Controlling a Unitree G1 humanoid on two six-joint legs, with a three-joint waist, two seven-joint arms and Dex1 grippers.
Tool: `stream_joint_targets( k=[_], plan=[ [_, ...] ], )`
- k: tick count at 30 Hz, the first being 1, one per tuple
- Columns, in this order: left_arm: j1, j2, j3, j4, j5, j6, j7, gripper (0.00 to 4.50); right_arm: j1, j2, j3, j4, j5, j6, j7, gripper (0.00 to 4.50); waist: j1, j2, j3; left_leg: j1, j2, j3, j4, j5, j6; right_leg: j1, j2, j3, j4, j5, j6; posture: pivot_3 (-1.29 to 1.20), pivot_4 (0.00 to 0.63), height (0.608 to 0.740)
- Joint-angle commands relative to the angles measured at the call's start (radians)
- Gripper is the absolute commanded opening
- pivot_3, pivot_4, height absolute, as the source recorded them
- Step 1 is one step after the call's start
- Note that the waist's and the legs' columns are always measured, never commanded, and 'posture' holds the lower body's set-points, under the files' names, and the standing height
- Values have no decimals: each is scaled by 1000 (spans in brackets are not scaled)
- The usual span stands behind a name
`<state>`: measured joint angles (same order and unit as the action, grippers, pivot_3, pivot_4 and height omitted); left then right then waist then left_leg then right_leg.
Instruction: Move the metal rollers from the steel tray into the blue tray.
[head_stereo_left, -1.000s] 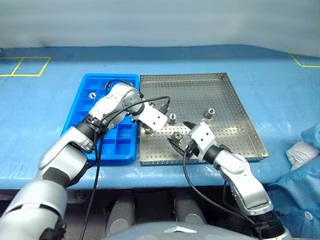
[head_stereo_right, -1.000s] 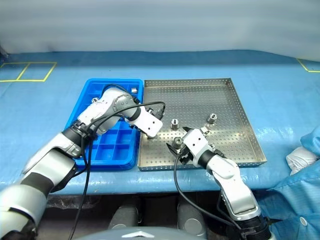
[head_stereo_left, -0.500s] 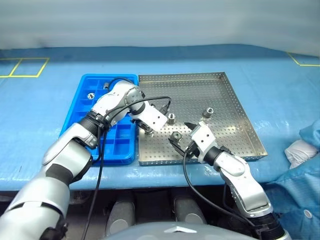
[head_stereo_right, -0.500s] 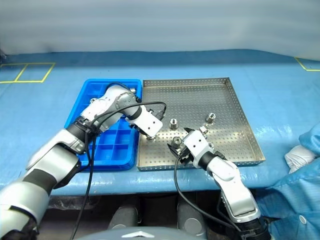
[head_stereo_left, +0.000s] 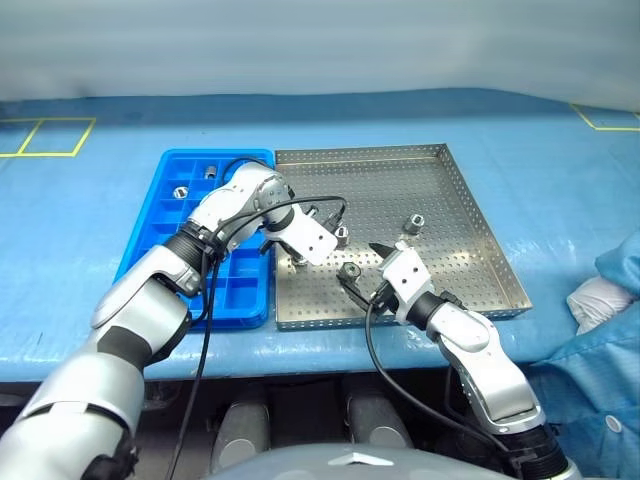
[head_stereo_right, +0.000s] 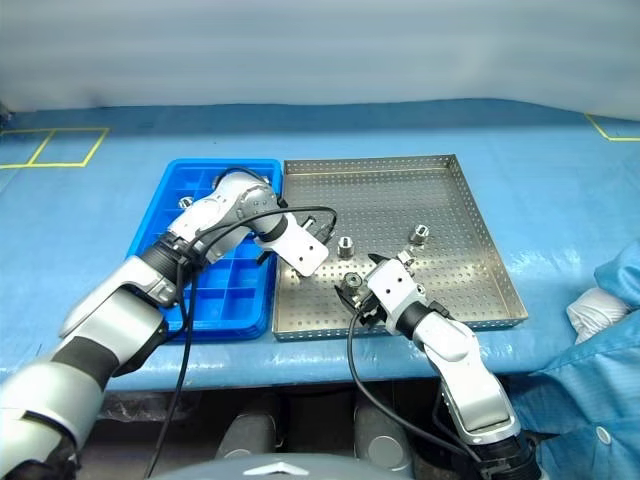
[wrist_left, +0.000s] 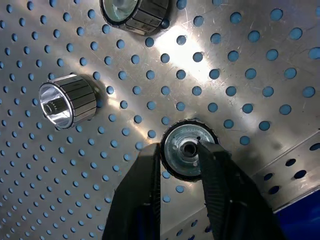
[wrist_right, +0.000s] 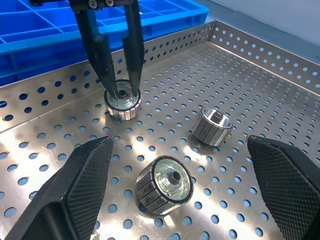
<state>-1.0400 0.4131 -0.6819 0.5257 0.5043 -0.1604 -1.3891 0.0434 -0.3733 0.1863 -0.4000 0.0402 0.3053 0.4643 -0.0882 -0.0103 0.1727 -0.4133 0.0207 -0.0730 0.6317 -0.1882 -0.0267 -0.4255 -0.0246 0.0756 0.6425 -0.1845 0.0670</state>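
The left gripper (wrist_left: 179, 159) is closing on a small ribbed silver metal roller (wrist_left: 186, 152) standing near the left rim of the perforated steel tray (head_stereo_left: 450, 200), its fingertips over the roller's top. The right gripper (wrist_right: 185, 175) hangs spread wide over another roller (wrist_right: 164, 184) toward the near rim. The blue plastic compartment tray (head_stereo_left: 170, 215) lies just left on the bench, partly hidden by the left arm.

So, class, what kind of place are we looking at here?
Probably a factory or lab workbench: a blue-covered table with yellow tape markings, a perforated steel tray of metal rollers, and a blue tray.
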Motion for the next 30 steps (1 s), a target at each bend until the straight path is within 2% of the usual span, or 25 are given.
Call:
stream_joint_targets(
  k=[1, 2, 6, 15, 20, 23, 26, 30],
  plan=[
    [-4, 0, -7, 15, 17, -5, 7, 690, -10, 3, -9, -15, -2, -24, -5, 4500, -2, 0, 0, 0, 0, 0, 0, 0, 0, 0, 0, 0, 0, 0, 0, -100, 150, 740],
    [-4, 0, -6, 16, 16, -5, 7, 690, -11, 3, -9, -14, -1, -25, -6, 4500, -4, 0, 0, 0, 0, 0, 0, 0, 0, 0, 0, 0, 0, 0, 0, -100, 150, 740],
    [-4, 1, -2, 17, 12, -4, 7, 21, -16, 2, -9, -11, -1, -24, -7, 4500, -7, 0, 0, 0, 0, 0, 0, 0, 0, 0, 0, 0, 0, 0, 0, -95, 150, 740],
    [-1, 10, 11, 15, 11, 6, 33, 21, -23, 1, -6, -4, -1, -23, -4, 4500, -6, -1, 0, -2, 0, 0, -1, 0, 0, -2, 0, 1, 0, 0, -1, -87, 150, 740],
    [-6, -22, 58, 20, -27, 51, 94, 21, -24, 1, -4, -5, -2, -22, -4, 4500, -5, -1, 0, -2, 0, 0, 0, 0, 0, -2, 0, 1, 1, 0, 0, -84, 150, 740],
    [-21, -3, 51, 35, -27, 3, 87, 21, -23, 0, -3, -5, -2, -21, -2, 4500, -8, -1, 0, -2, 0, 0, -1, 0, 0, -2, 1, 1, 1, 0, 0, -84, 150, 740],
    [-37, 1, 50, 52, -25, -34, 93, 617, -24, -1, -2, -5, -1, -21, 0, 4500, -6, -1, 1, -1, 0, 0, -1, 0, 0, -3, 1, 1, 1, -1, -1, -79, 150, 740],
    [-54, 0, 54, 69, -23, -60, 100, 1889, -27, -1, -1, -1, -3, -21, -1, 4500, -4, -1, 1, -2, 0, 0, -1, 0, 0, -2, 1, 1, 1, -1, -1, -79, 150, 740]
  ],
)
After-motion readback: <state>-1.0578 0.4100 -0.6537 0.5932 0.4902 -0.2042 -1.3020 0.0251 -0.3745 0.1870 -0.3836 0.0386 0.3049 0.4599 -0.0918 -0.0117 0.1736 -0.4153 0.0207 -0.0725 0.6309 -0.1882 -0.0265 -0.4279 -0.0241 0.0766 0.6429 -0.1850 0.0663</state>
